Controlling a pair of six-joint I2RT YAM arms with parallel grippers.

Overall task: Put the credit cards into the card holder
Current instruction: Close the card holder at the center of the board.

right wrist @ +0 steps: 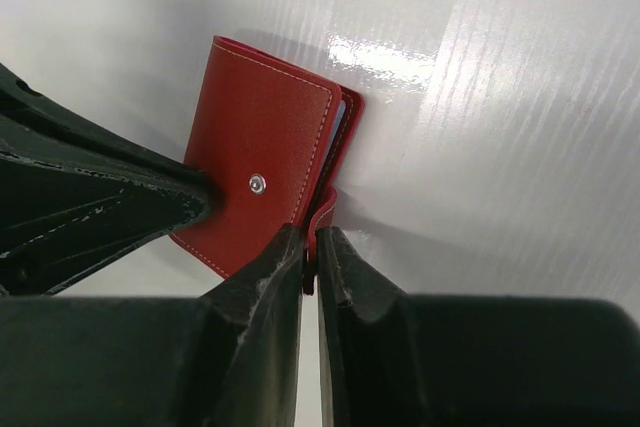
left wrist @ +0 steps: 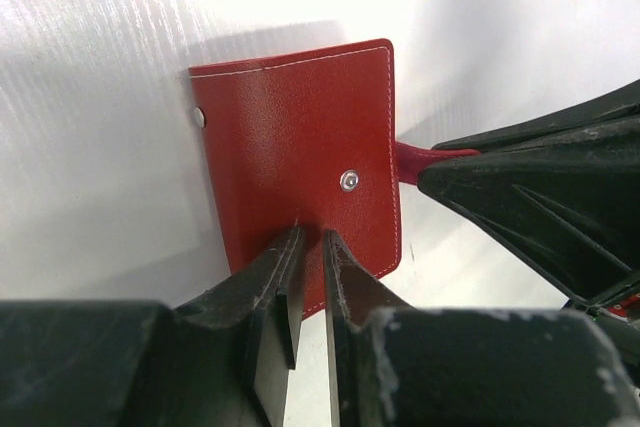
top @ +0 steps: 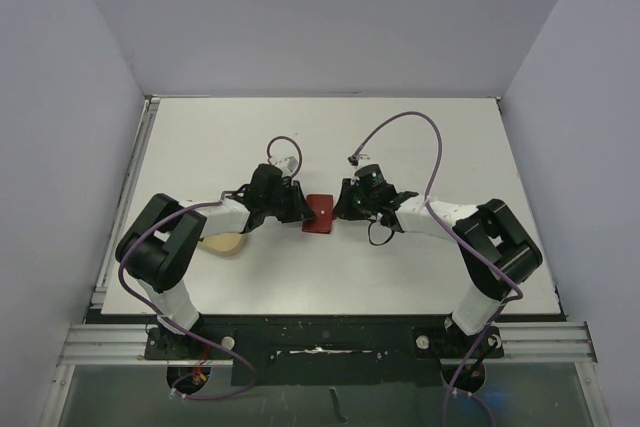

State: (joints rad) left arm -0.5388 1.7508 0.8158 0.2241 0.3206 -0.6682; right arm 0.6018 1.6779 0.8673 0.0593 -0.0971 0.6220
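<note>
Left gripper [left wrist: 312, 247] up close: jaws nearly together, pressing on cover face of card holder [left wrist: 290, 137]. Right gripper [right wrist: 313, 239] on holder's opposite side, pinching red snap tab [left wrist: 415, 159]. Holder folded, flat on table [left wrist: 100, 97], dead between us, both arms equally near. No loose credit cards seen; pale sliver [right wrist: 341, 112] inside holder's far edge, maybe one.

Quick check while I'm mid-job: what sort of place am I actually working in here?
Most likely a lab robot test cell, not a home or shop: a white tabletop boxed in by plain grey partition walls, with the two arms bolted to an aluminium rail at the near edge.
</note>
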